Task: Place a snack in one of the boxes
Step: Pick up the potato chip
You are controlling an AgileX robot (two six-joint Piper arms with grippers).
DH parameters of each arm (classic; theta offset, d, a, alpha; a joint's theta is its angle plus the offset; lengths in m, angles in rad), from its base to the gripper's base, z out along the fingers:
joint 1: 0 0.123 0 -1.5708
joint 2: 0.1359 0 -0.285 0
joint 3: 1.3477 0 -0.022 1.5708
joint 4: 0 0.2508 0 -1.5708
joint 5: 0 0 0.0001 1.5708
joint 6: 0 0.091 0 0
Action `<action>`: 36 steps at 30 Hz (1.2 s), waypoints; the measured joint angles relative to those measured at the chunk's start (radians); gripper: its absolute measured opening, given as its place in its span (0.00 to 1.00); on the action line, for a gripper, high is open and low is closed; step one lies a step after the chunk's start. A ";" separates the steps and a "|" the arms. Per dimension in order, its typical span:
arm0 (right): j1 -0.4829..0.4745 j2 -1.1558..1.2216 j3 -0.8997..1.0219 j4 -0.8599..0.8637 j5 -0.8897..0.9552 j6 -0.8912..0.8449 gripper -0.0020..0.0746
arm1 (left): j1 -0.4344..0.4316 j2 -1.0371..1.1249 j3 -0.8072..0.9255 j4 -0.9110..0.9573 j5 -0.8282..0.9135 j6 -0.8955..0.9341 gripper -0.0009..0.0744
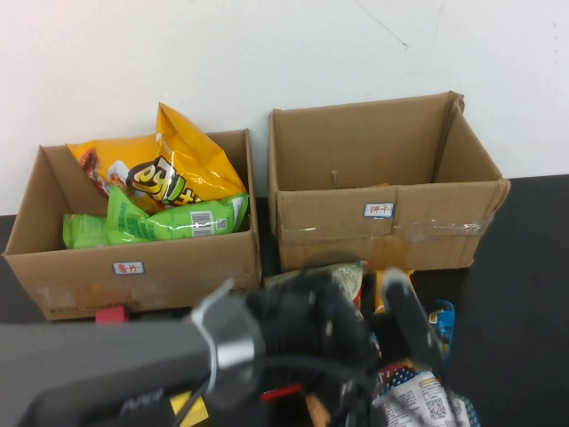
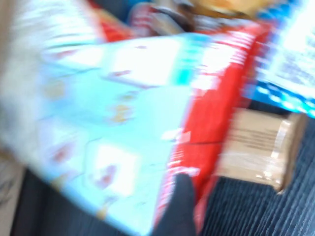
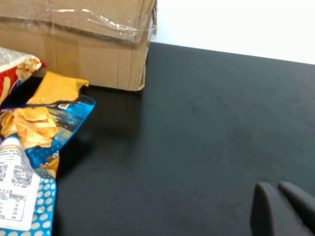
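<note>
Nearest the camera, the left arm point(image 1: 178, 356) reached across the near edge of the black table point(image 1: 524, 294), blocking much of the high view. Its left gripper point(image 1: 400, 325) hung low over a heap of snack packets point(image 1: 418, 391) lying near and slightly right of centre. The wrist view there was smeared by motion and filled by a pale blue and red packet point(image 2: 123, 123) very close to one dark finger point(image 2: 179, 206); whether the jaws stood open or had closed on that packet could not be told.

The right gripper point(image 3: 283, 209) rested low on the right over bare table, its two fingers together and holding nothing, apart from a blue chip bag point(image 3: 44, 123) at the heap's edge.

Farther back stood two cardboard boxes side by side. The left box point(image 1: 133, 276) already held yellow and green bags point(image 1: 169, 196); the right box point(image 1: 391, 227) showed nothing inside.

The likely risk was a shallow pinch on a slippery packet, which could slide free on lifting, or snag neighbouring packets and drag them along.
</note>
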 joint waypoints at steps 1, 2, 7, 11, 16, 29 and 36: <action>0.000 0.000 0.000 0.000 0.000 0.000 0.03 | -0.008 0.000 0.035 0.005 -0.050 0.033 0.86; 0.000 0.000 0.000 0.000 0.000 0.000 0.03 | -0.014 0.000 0.068 0.012 -0.100 0.061 0.89; 0.000 0.000 0.000 0.000 0.000 0.000 0.03 | -0.024 0.001 0.164 0.064 -0.308 0.150 0.93; 0.000 0.000 0.000 0.000 0.000 0.000 0.03 | -0.016 0.021 0.169 0.122 -0.401 0.168 0.93; 0.000 0.000 0.000 0.000 0.000 0.000 0.03 | 0.012 0.056 0.169 0.152 -0.481 0.195 0.93; 0.000 0.000 0.000 0.000 0.000 0.000 0.03 | 0.092 0.128 0.135 0.166 -0.580 0.285 0.93; 0.000 0.000 0.000 0.000 0.000 0.000 0.03 | 0.106 0.181 0.119 0.162 -0.611 0.293 0.93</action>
